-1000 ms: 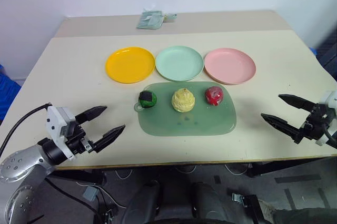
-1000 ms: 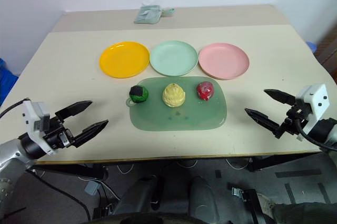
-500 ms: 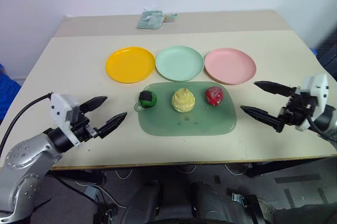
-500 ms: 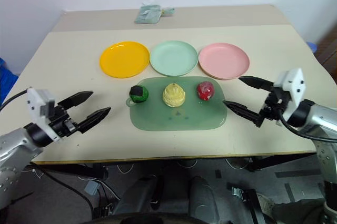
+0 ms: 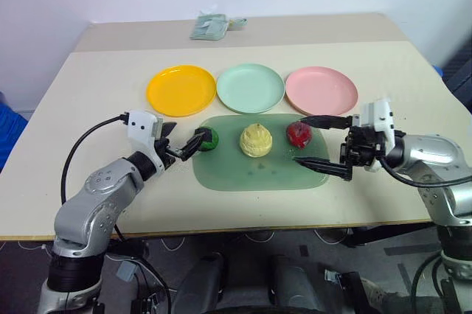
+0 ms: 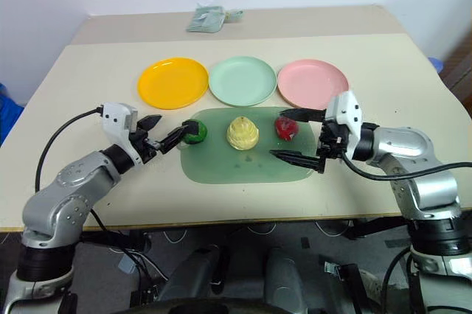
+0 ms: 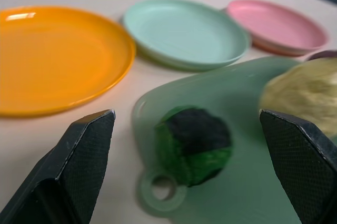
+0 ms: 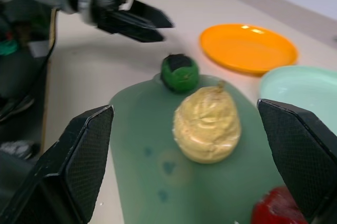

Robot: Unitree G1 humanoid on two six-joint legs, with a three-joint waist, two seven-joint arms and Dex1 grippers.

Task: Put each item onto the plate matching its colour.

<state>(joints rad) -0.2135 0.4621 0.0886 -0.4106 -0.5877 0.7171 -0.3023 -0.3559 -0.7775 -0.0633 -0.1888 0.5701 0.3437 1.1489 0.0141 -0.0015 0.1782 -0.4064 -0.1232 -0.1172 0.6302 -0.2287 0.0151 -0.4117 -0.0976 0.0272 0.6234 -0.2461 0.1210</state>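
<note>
Three items lie in a row on the translucent green board (image 5: 258, 175): a dark green one with black patches (image 5: 208, 138), a pale yellow ridged one (image 5: 256, 140) and a red one (image 5: 299, 134). Behind the board stand the orange-yellow plate (image 5: 181, 91), the mint green plate (image 5: 251, 88) and the pink plate (image 5: 321, 91), all bare. My left gripper (image 5: 187, 135) is open at the board's left end, its fingers reaching toward the dark green item (image 7: 194, 145). My right gripper (image 5: 297, 139) is open, hovering above the board near the red item, not touching it.
A folded grey-green bundle (image 5: 211, 26) lies at the far side of the table. The board has a small ring handle (image 5: 195, 150) at its left end. Bare tabletop (image 5: 96, 107) stretches to the left and right of the plates.
Both arms have swung inward from the table's front corners to the board. The left gripper now points at the dark green item and the right one hovers near the red item. Both stayed open.
</note>
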